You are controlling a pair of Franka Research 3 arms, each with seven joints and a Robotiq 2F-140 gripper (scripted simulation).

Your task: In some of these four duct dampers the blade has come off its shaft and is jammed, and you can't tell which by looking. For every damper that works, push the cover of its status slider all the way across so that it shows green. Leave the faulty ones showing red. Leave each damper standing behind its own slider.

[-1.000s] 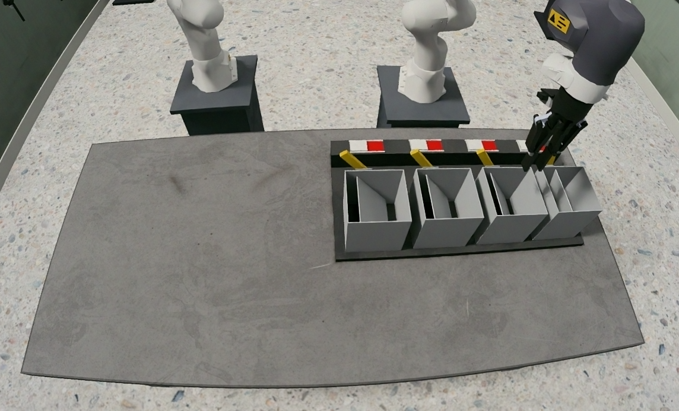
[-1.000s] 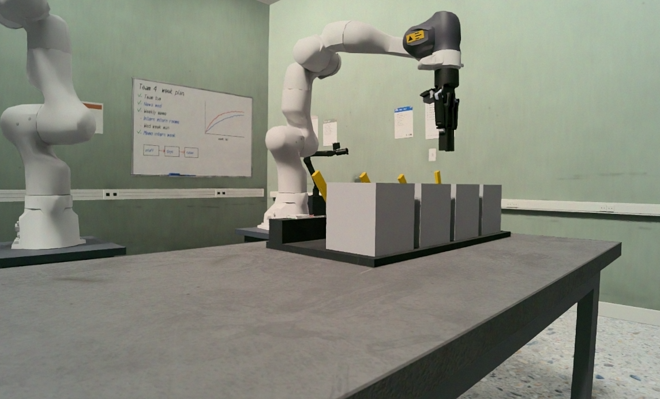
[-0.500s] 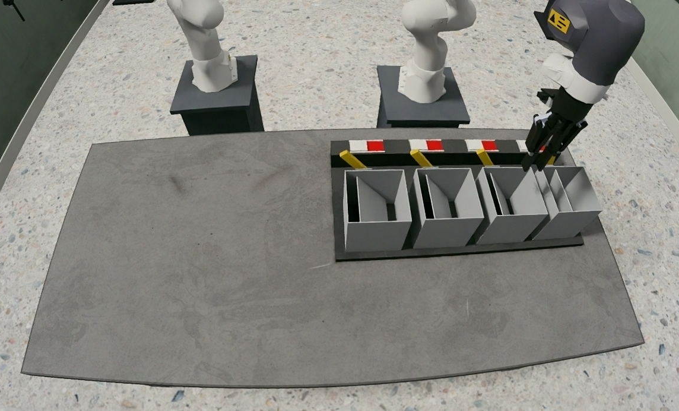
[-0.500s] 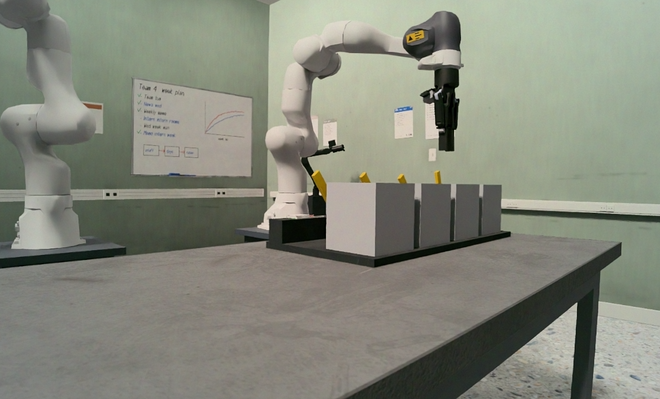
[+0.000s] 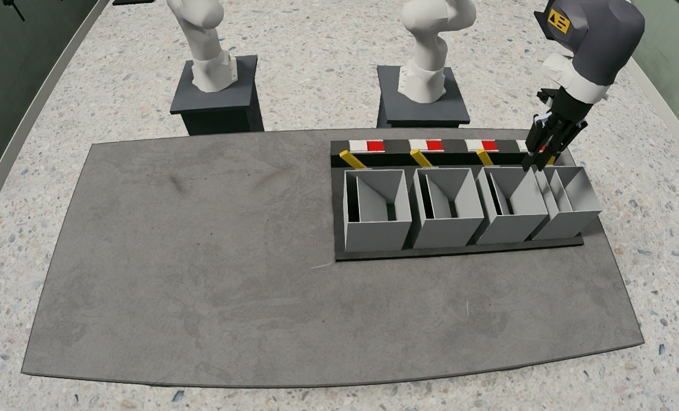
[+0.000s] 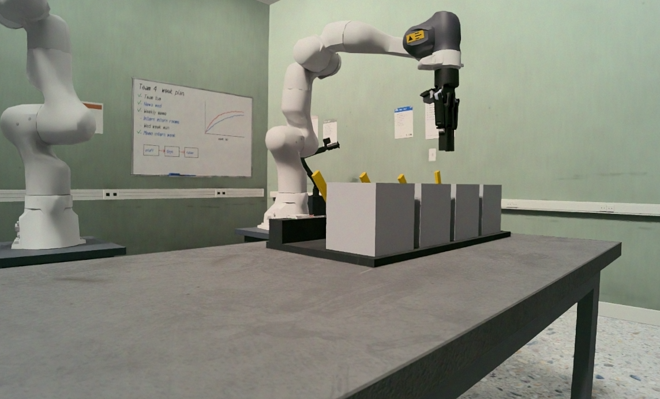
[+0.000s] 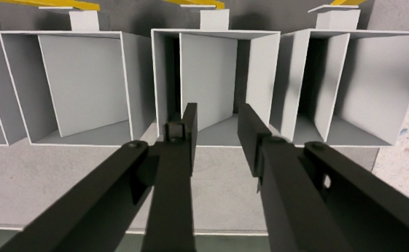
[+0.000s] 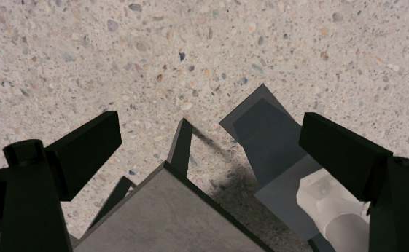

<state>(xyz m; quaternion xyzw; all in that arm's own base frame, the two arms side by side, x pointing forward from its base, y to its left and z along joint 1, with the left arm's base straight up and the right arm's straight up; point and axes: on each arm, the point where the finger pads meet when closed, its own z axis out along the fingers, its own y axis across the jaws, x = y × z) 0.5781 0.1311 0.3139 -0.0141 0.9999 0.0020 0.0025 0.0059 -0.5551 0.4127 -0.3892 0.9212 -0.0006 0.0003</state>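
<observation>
Four grey open-topped dampers stand in a row: first (image 5: 377, 237) (image 6: 349, 218), second (image 5: 446, 232) (image 7: 86, 84), third (image 5: 510, 228) (image 7: 210, 80) and fourth (image 5: 566, 224) (image 7: 374, 80). The levers of the first three (image 5: 352, 159) (image 5: 421, 158) (image 5: 485, 157) lean left in the top view; the fourth lever (image 5: 551, 160) is partly hidden. Each slider shows a white cover (image 5: 357, 146) at left and red (image 5: 376, 146) at right; the fourth is partly covered. My left gripper (image 5: 533, 166) (image 6: 446, 149) (image 7: 217, 118) is slightly open and empty, above the dampers. My right gripper (image 8: 211, 127) is wide open and empty.
The dampers stand on a black base (image 5: 338, 224) (image 6: 397, 258) with a raised slider rail (image 5: 338, 159) along the robots' side. It lies at the right end of the grey table (image 5: 178, 265) (image 6: 198, 322). The right wrist view shows a table corner (image 8: 170, 211) and a pedestal (image 8: 290, 197).
</observation>
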